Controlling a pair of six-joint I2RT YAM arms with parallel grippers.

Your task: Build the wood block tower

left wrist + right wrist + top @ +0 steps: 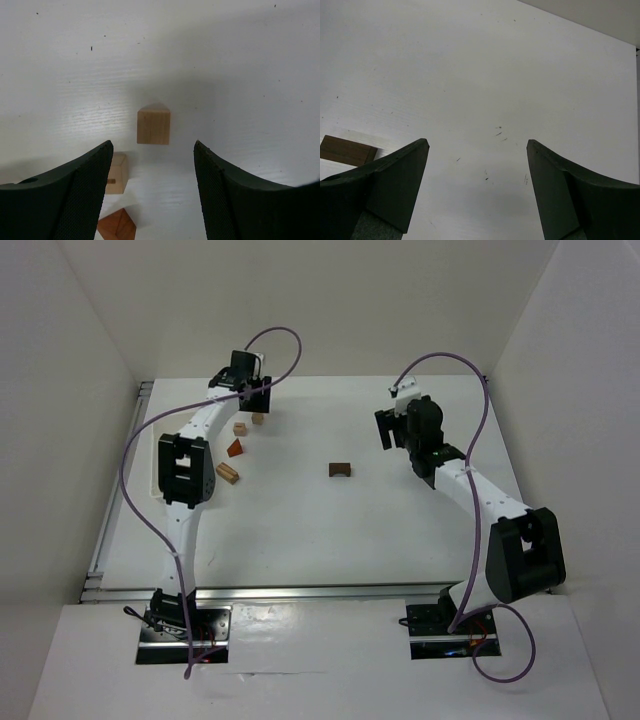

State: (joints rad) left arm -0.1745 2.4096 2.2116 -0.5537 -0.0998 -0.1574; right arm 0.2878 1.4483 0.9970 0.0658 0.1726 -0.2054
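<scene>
No tower yet: your left claw (152, 147), released, hovers near a light tan wooden cube (153, 127) at the tabletop's (300, 530) ten o'clock; the dark brown wooden arch (340, 469) lies alone at centre, right claw (477, 145) released nearby.

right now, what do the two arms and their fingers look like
The left arm and right arm have white links with black blocky joints, and a purple cable runs along each. The fingers are dark, curved and tapered, with a fine mesh texture.

light tan wooden cube (153, 127) ahead of the left gripper (152, 146), pads (82, 195) black and cross-hatched; orange-red triangular wooden block (117, 226) beneath it.
</scene>
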